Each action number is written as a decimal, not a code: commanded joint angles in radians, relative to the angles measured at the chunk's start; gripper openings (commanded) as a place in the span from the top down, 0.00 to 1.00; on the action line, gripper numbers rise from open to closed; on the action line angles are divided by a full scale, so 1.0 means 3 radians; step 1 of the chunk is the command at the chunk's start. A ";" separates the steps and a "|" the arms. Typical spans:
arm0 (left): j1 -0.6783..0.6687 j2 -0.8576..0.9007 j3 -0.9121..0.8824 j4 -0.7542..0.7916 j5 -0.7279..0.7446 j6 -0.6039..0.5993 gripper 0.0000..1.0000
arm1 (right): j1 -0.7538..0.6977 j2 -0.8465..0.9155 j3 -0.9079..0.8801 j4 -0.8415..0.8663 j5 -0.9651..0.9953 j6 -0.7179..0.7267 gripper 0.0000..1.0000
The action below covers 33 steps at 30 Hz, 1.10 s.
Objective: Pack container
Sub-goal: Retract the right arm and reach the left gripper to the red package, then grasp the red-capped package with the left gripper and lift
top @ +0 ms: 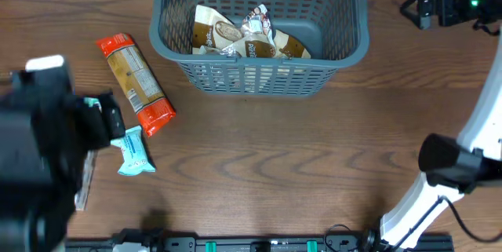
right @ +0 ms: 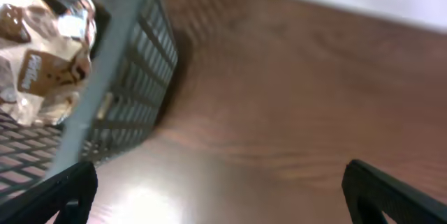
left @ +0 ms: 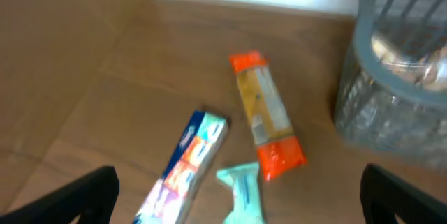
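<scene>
Container (top: pixel 259 63) is sat at the far middle of the worktop (top: pixel 314 158). Two or three brown packets (top: pixel 235 36) are already lying inside, with plenty of room left.

Three items are left out on the near-left side:
- orange-ended packet (top: pixel 135 85)
- teal wrapper (top: pixel 133 151), just off the orange-ended packet's near end
- blue-and-white box (left: pixel 185 172), mostly hidden under the arm in the overhead view

Left hand (left: pixel 241 199) is hung above that cluster, fingers spread wide with nothing held. Right hand (right: pixel 223 196) is likewise spread and empty, moving to the right of the container.

Risks, as judged:
- The three items are crowded, so a closing grasp could catch two at once or shove a neighbour off line.
- The teal wrapper looks thin and flat, so it could be skated over rather than pinched.
- The left wrist view is blurred, so alignment over the target is hard to confirm.
- The long packet could be snagged on the flared rim if released too low or crosswise.
- The container could be knocked by the right hand, as it is close to the lattice wall.
</scene>
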 commanded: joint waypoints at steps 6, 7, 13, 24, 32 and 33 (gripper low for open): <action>0.0009 0.0796 0.0441 -0.0622 -0.0041 0.0056 0.02 | 0.0011 0.0251 0.0003 -0.0069 -0.0023 0.0113 0.01; 0.0029 0.0870 0.0440 -0.0609 -0.0037 0.0069 0.02 | 0.0011 0.0259 0.0003 -0.0060 -0.0023 0.0113 0.01; 0.0140 0.1286 0.0440 -0.0267 -0.0037 -0.0543 0.01 | 0.0005 0.0262 0.0000 -0.0023 0.0015 0.0102 0.01; 0.0479 0.2103 0.0436 0.0135 0.0177 -0.1074 0.02 | 0.0001 0.0455 -0.0323 0.0032 0.0178 0.0256 0.01; 0.0674 0.2538 0.0436 0.0493 0.0874 -0.0752 0.02 | 0.0003 0.0496 -0.0827 0.0251 0.0178 0.0249 0.01; 0.0684 0.2583 0.0436 0.0519 0.0880 -0.0741 0.01 | 0.0003 0.0496 -0.0863 0.0272 0.0178 0.0248 0.01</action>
